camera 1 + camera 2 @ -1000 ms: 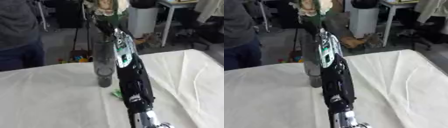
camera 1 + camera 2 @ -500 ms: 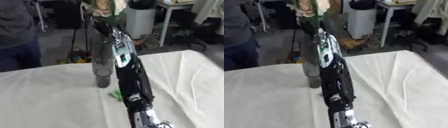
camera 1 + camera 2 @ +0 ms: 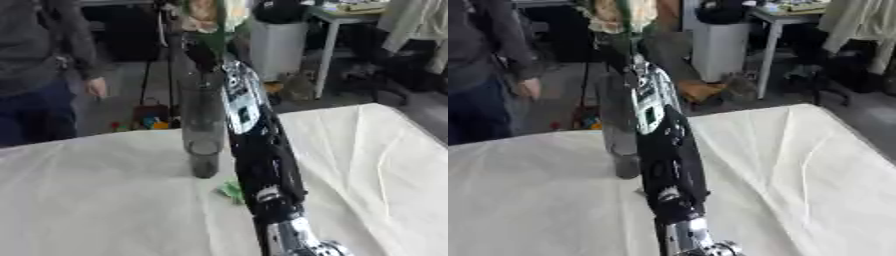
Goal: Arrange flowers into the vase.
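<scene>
A tall grey glass vase (image 3: 202,131) stands on the white tablecloth (image 3: 96,200), left of centre. My right arm (image 3: 258,160) rises from the bottom edge and reaches up over the vase's mouth. At its end my right hand (image 3: 204,52) is curled round the green stem of a pale flower (image 3: 206,11), whose head sits at the top edge, right above the vase. The stem's lower end is hidden behind my hand and the vase rim. My left hand shows in no view.
A small green leaf scrap (image 3: 231,190) lies on the cloth beside my arm, near the vase's foot. A person (image 3: 39,75) stands beyond the table's far left edge. The table's right edge (image 3: 411,125) runs diagonally.
Hardly anything differs: my right hand still holds the flower above the vase, and the vase has not moved.
</scene>
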Robot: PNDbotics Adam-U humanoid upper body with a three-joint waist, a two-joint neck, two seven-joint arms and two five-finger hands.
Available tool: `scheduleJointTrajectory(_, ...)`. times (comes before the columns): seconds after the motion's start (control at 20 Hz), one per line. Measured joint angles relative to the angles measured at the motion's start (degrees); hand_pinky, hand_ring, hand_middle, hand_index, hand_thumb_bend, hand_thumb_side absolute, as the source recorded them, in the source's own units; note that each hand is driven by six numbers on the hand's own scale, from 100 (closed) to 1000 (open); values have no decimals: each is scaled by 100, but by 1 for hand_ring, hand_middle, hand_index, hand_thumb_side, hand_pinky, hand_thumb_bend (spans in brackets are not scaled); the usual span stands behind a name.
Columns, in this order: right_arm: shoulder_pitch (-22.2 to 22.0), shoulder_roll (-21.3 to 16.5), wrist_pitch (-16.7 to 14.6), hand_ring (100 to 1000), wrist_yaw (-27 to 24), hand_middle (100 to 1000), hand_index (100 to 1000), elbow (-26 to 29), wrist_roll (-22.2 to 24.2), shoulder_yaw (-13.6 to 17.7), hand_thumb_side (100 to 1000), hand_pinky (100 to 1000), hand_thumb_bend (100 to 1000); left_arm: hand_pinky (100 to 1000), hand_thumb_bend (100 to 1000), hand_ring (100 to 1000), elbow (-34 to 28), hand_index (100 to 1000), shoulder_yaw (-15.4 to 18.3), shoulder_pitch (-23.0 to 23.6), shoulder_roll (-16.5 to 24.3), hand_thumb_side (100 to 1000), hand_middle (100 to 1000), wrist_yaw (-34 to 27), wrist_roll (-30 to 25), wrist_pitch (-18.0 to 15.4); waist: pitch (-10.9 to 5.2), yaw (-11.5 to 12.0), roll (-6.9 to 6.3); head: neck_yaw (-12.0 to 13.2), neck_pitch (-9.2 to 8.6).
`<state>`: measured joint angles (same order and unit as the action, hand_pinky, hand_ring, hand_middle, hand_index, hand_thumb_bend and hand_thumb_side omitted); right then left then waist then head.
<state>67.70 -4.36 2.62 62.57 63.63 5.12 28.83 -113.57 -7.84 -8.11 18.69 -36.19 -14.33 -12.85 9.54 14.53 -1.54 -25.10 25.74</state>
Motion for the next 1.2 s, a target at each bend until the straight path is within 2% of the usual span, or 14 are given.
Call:
scheduleJointTrajectory(0.6, 26, -50, -134, 843, -349, 584, 574, -390, 25, -211, 696, 852, 100, 627, 741, 535, 5, 694, 21, 62, 50, 728, 448, -11, 31, 32, -170, -150, 66, 9, 144)
scheduleJointTrajectory(1.2, -14, -61, -114, 848, -798, 588, 570, -754, 148, -354, 702, 858, 100, 627, 743, 536, 78, 694, 40, 145, 88, 728, 451, -9, 58, 58, -318, -313, 166, 44, 386)
